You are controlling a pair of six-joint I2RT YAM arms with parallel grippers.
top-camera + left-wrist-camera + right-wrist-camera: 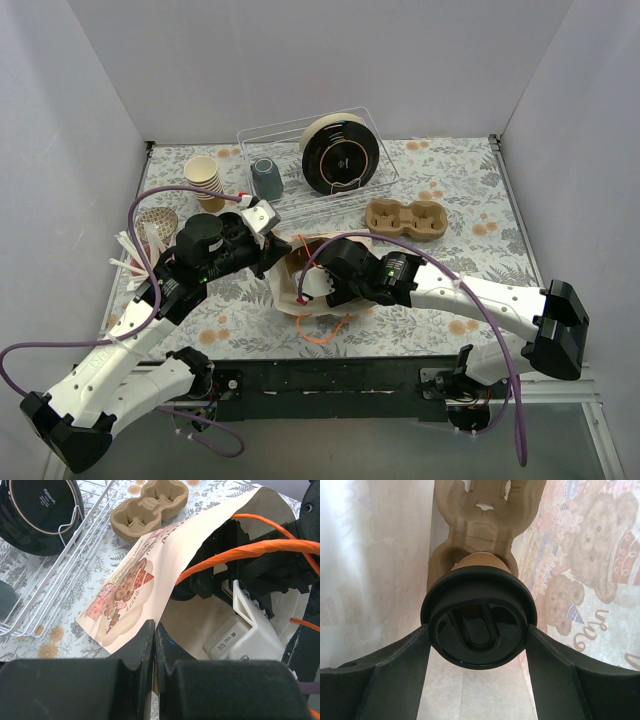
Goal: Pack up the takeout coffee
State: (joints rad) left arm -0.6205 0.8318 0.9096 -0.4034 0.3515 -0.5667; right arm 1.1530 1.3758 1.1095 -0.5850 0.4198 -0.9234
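The takeout coffee [478, 625], a tan cup under a round black lid, sits between the fingers of my right gripper [478, 632]. Both fingers press the lid's rim, so the gripper is shut on it. The cup's base sits at a socket of a cardboard cup carrier [480, 525] inside the bear-printed paper bag [590, 580]. In the top view the right arm [400, 272] reaches into the bag [300, 300] and its fingers are hidden there. My left gripper [154, 635] is shut on the bag's edge [150, 575], holding the mouth open.
A second cardboard carrier [405, 220] lies on the table behind the bag. A wire dish rack [380, 165] holds a black plate [342, 152] and a grey-blue mug [266, 178]. Stacked cream cups [205, 180] stand at the back left. Orange bag handles [325, 330] trail forward.
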